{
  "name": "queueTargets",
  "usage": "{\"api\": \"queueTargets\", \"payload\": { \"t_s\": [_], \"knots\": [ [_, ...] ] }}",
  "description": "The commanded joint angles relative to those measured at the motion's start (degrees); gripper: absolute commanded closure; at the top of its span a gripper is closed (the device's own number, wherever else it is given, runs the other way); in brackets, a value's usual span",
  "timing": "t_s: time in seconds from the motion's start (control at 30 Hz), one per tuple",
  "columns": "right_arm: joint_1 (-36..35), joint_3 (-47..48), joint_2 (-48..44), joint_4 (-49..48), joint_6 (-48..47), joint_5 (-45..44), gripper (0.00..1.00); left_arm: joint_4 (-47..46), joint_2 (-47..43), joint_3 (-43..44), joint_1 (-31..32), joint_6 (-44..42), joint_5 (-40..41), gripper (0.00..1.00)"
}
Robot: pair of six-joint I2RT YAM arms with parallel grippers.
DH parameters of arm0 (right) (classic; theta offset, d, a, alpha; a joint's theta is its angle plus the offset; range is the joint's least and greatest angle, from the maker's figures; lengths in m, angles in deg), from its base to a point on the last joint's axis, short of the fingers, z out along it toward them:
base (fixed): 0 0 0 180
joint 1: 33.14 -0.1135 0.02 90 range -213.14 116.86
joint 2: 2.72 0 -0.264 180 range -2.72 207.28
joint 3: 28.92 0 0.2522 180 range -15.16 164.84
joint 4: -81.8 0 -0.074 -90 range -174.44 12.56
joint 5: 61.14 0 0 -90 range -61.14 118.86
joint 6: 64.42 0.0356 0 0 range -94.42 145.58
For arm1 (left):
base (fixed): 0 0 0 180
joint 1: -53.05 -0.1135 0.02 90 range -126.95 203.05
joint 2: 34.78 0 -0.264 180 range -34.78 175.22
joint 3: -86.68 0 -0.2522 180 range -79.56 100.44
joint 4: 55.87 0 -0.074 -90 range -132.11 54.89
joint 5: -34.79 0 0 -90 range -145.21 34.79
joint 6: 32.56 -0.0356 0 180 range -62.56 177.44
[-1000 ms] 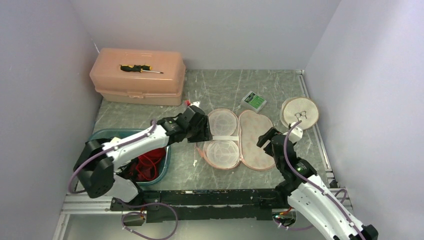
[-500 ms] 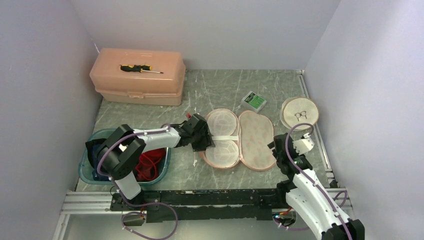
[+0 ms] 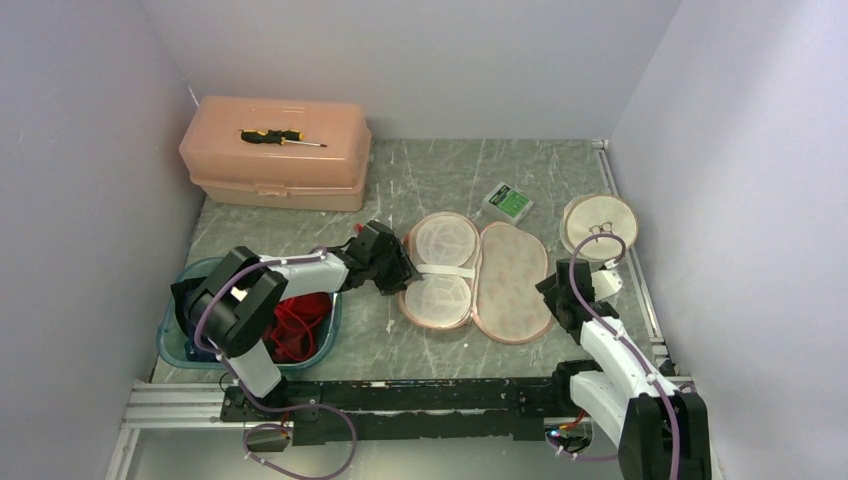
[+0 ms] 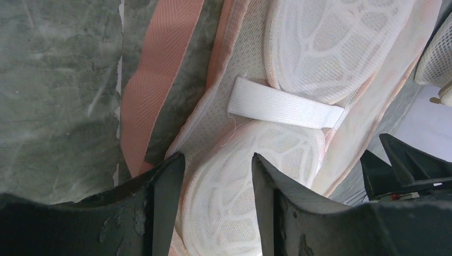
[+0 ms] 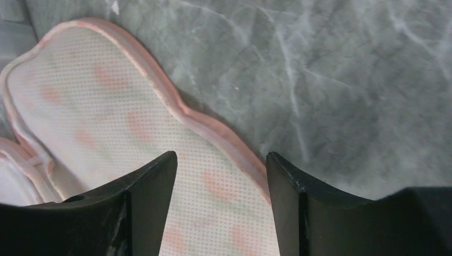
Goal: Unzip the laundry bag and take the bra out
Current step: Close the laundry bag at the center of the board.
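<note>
While left tool at bag, bra well apart.

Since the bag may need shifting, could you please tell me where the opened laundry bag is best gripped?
I would pinch the laundry bag by the peach rim of its right half, coming low from the right: it lies flat on the table, so only that raised edge gives a tool purchase.

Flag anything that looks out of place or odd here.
The laundry bag lies splayed open, a peach strip trailing off its left edge. A screwdriver sits loose atop the toolbox. Nothing looks spilled or broken.
</note>
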Motion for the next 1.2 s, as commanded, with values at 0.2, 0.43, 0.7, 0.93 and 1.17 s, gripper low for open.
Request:
{"api": "queueTargets", "payload": {
  "t_s": [0.2,0.43,0.7,0.93,1.17],
  "knots": [
    [0.2,-1.6,4.1,-4.4,-0.6,5.8,0.46,7.2,-2.3,-1.8,-0.4,-2.7,4.5,0.44],
    [0.2,0.2,6.5,-2.8,-1.4,6.3,0.81,7.1,-4.3,-1.9,-0.2,-3.2,4.1,0.44],
    [0.0,1.3,2.4,-0.9,-5.7,7.6,1.00,7.8,-5.4,-0.7,0.4,-4.0,2.9,0.44],
    [-0.4,6.7,-9.1,3.8,-17.8,14.7,1.00,9.9,-10.3,1.5,0.5,-7.1,0.6,0.39],
    [-2.5,12.4,-12.6,3.6,-23.0,22.4,1.00,14.1,-16.2,5.8,0.5,-13.0,0.0,0.24]
  ]
}}
